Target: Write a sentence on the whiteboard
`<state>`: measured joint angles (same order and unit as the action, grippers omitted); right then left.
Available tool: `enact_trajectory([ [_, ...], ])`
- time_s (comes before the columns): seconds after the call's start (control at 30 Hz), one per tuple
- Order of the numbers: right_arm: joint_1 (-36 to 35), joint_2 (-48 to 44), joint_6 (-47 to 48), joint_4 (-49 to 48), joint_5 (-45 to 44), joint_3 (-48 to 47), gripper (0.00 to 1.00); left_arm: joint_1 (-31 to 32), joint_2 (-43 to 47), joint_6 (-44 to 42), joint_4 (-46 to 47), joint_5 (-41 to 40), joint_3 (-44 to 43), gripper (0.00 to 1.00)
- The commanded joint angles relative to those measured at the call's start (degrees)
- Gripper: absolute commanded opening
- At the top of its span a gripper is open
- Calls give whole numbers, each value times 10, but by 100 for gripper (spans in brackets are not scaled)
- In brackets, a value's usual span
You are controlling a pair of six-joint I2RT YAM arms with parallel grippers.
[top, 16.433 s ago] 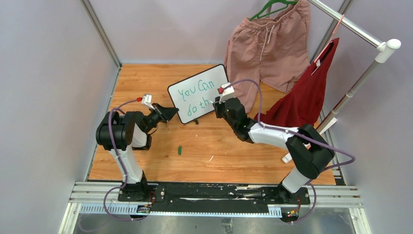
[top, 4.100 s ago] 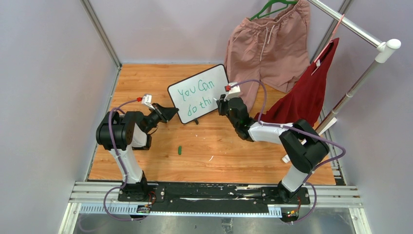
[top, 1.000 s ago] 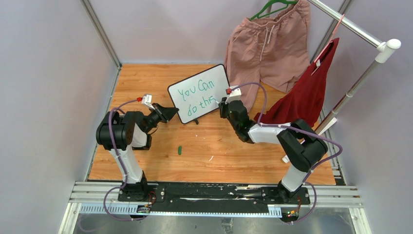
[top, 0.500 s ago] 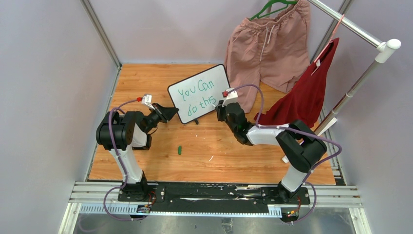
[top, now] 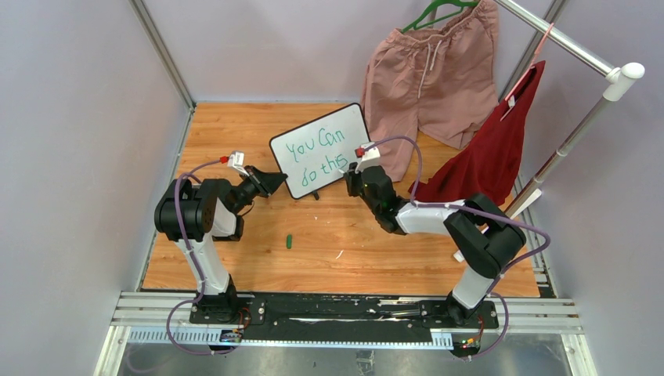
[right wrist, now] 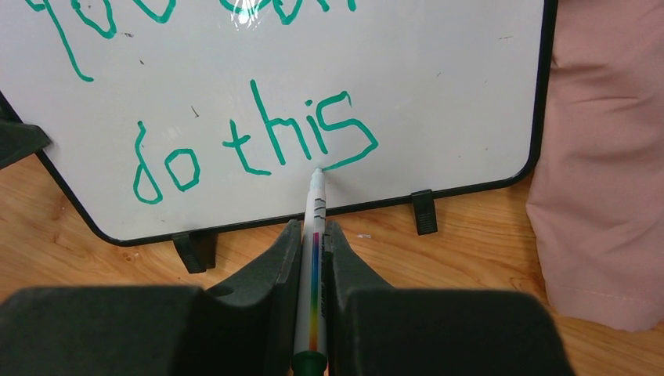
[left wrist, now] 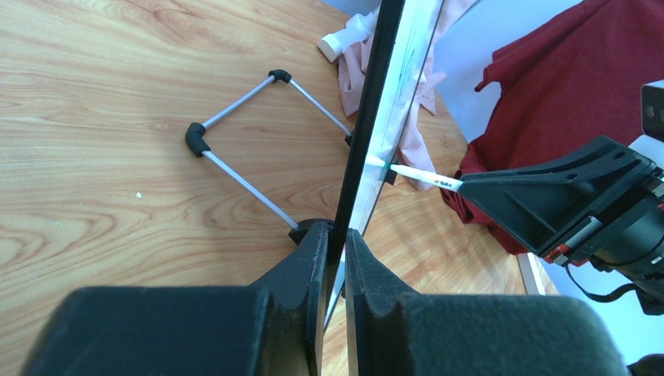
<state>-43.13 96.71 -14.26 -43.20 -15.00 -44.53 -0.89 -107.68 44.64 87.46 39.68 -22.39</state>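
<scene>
The whiteboard (top: 319, 149) stands upright on the wooden table, black-framed, its face (right wrist: 438, 94) filling the right wrist view. On it is the sentence (right wrist: 258, 141) in green: "You Can" above "do this". My left gripper (top: 273, 182) is shut on the whiteboard's left edge (left wrist: 368, 157), seen edge-on between its fingers (left wrist: 313, 258). My right gripper (right wrist: 314, 235) is shut on a white marker (right wrist: 315, 235) with a rainbow stripe. The marker's tip (right wrist: 318, 174) touches the board at the tail of the "s". In the top view the right gripper (top: 354, 178) is at the board's lower right corner.
A small green cap (top: 289, 241) lies on the table in front of the board. Pink shorts (top: 429, 70) and a red garment (top: 489, 153) hang from a rack (top: 583, 117) at the back right. The board's wire stand (left wrist: 235, 149) rests behind it.
The "s" of "this" has been finished over the last second. The right gripper has slid a little down and left along the board. The left arm has stayed still.
</scene>
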Motion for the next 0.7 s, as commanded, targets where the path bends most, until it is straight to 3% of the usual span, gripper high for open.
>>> enact_trajectory([
  [0.0, -10, -34, -7, -3, -9, 7, 0, 3, -7, -14, 19, -7, 6, 0],
  [0.43, -5, -170, 11, 40, -41, 39, 0, 3, -7, -16, 19, -7, 6, 0],
  [0.67, 42, -181, -40, 61, -31, 58, 0, 3, -6, -16, 19, -7, 6, 0],
])
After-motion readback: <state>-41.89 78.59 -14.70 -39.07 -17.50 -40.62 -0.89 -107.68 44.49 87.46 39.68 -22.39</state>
